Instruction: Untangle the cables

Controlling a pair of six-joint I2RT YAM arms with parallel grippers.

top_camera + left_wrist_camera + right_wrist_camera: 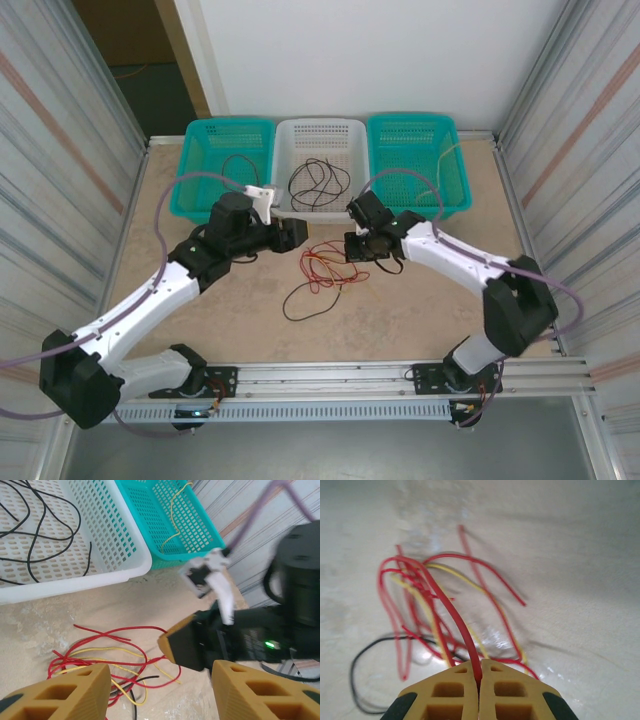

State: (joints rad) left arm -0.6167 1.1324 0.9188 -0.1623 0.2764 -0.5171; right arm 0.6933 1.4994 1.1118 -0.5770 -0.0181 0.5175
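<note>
- Right wrist view: the right end effector (479, 674) is fully closed, its two yellow fingers (451, 692) pressed together on a single red cable (461, 622) that comes out from between the tips.
- That red cable arcs away into the tangle of cables (427, 605), a loose heap of red loops with pale yellow strands threaded through. The heap lies on the desk (570, 555) just past the fingertips.
- A black cable (357, 665) curves out of the heap on its left side and lies flat on the desk.
- Left wrist view: the left end effector (160, 690) stands about half open and holds nothing. Its fingers (65, 692) are well above the tangle and do not touch it.
- In the same view the right end effector sits at the right edge of the heap, facing the left one.
- Top external view: both end effectors meet over the middle of the desk, with the tangle between and just in front of them. A black loop trails from it toward the arm bases.
- Three baskets stand side by side along the far edge of the desk, well apart from the tangle.
- The white basket (320, 128) in the middle holds several black cables (318, 180).
- The left teal basket (228, 130) holds one dark cable (240, 158).
- The right teal basket (415, 125) holds a pale yellow cable (448, 152).
</note>
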